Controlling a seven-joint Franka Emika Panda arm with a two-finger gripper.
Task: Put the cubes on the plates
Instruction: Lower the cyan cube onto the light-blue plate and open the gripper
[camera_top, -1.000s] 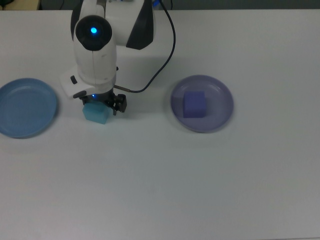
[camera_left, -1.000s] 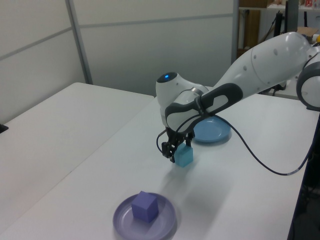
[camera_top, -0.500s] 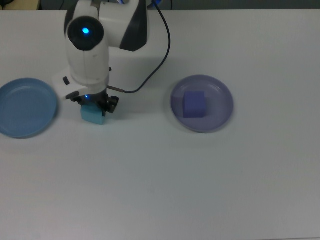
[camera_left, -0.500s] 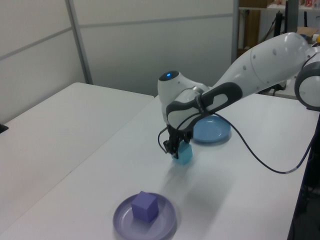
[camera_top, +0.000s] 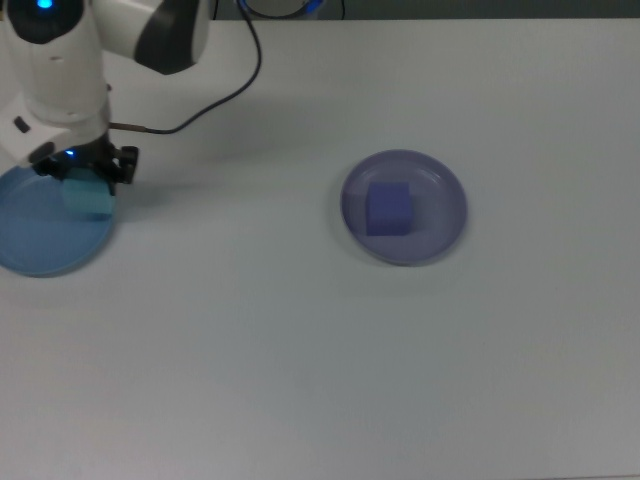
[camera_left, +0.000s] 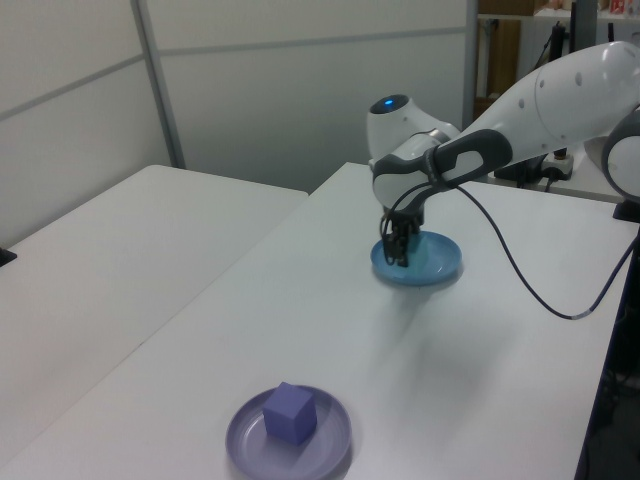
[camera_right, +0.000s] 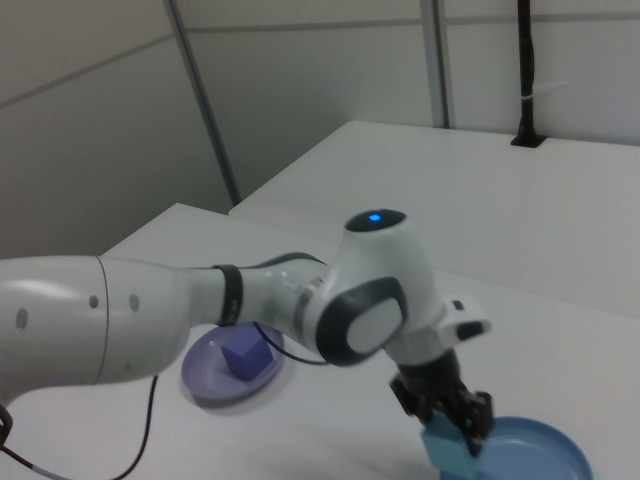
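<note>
1. The pincer (camera_top: 88, 180) was closed on the cyan cube (camera_top: 88, 198), its two dark fingers pressed against opposite sides of the block.
2. In the top view the cyan cube sat over the right-hand part of the blue plate (camera_top: 35, 235), just inside its rim, at the top view's left edge of the desk (camera_top: 300, 350).
3. In the right view the cyan cube (camera_right: 452, 446) hung beneath the pincer (camera_right: 450, 420) beside the near-left rim of the blue plate (camera_right: 540, 455); whether it touched the plate or was held just above it could not be told.
4. In the left view the pincer (camera_left: 399, 250) pointed straight down over the left side of the blue plate (camera_left: 432, 268), and the cube was mostly hidden behind the fingers.
5. The purple cube (camera_top: 388, 209) lay inside the lavender plate (camera_top: 440, 230), roughly centred and slightly towards the top view's left of the dish.
6. In the left view the purple cube (camera_left: 290, 412) rested on the lavender plate (camera_left: 250, 440) near the bottom of the frame, well apart from the arm.
7. The white arm (camera_left: 540, 110) reached in from the left view's right, a black cable (camera_left: 520, 280) drooping from it above the desk.
8. A blue light (camera_top: 43, 4) glowed on the top of the arm's wrist.
</note>
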